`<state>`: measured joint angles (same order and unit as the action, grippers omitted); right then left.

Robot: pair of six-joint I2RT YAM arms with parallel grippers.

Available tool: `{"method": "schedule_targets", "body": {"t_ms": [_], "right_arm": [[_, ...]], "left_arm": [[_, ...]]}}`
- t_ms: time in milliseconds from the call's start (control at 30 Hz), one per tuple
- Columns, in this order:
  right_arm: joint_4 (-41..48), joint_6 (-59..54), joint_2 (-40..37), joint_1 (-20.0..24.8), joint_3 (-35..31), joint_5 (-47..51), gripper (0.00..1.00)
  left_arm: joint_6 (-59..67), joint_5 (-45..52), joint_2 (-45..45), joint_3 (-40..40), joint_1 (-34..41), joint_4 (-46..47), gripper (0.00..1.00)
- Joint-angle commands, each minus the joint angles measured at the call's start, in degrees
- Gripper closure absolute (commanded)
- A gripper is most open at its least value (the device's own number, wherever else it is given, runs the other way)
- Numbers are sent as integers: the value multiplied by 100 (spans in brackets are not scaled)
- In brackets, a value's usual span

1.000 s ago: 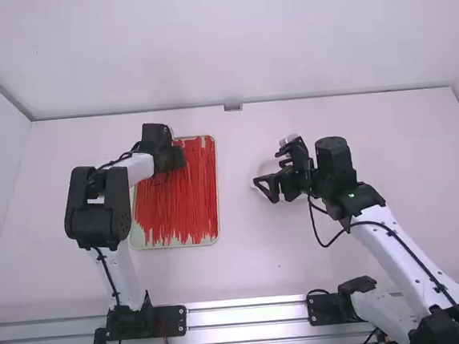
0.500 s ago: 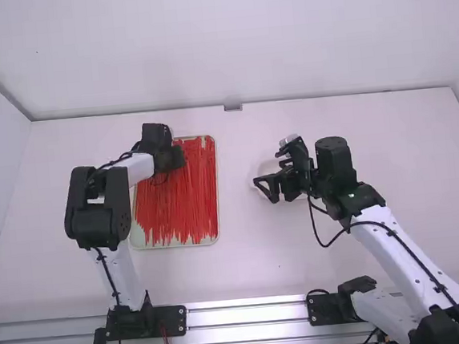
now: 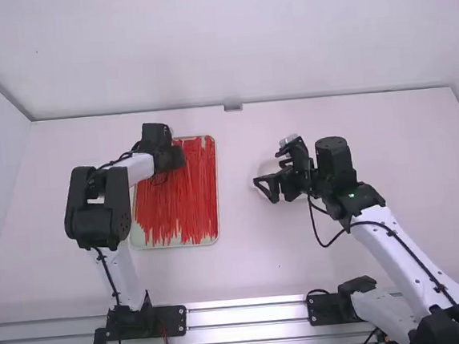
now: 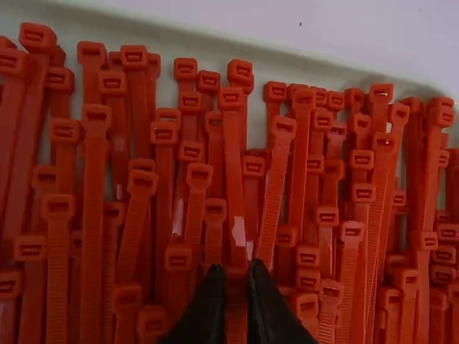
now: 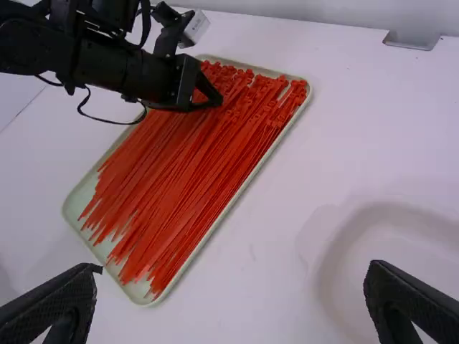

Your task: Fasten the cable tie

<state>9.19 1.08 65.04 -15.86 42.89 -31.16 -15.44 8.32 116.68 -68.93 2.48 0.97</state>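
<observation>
- The right gripper (image 3: 271,183) hangs over a white dish on the white surface (image 3: 329,115). Its fingers (image 5: 412,301) are spread wide apart, with nothing between them.
- The tray (image 5: 72,208) sits well apart from the right fingers, off to one side. It is piled with red cable ties (image 3: 179,196) all lying the same way.
- The left gripper (image 4: 237,287) is down on the far end of that pile, where the square heads of the ties are.
- The left fingers (image 4: 208,301) are squeezed almost together. One cable tie (image 4: 235,215) runs right between the tips, so I think they are pinching it. More ties lie touching the fingers on both sides.
- No tie is out of the tray, and none is bent into a loop.
- I think the job is just at the start: one tie is being picked. Left to do: lift it out, poke its thin end through its head, and pull it tight.
</observation>
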Motion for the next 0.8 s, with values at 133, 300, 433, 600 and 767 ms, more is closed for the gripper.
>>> {"method": "schedule_targets", "body": {"t_ms": [133,300,433,600,767], "right_arm": [[2,-96,17,11,214,-33,1],[2,-98,17,20,214,-35,1],[2,-118,17,13,214,-35,1],[2,-114,17,17,214,-31,1],[2,-120,17,17,214,-33,1]], "left_arm": [[-20,-44,66,70,-24,7,95],[-26,-44,66,68,-24,0,97],[-26,-39,63,35,-28,-9,98],[-22,-24,63,-234,-28,269,98],[-22,-24,63,-546,-24,603,98]]}}
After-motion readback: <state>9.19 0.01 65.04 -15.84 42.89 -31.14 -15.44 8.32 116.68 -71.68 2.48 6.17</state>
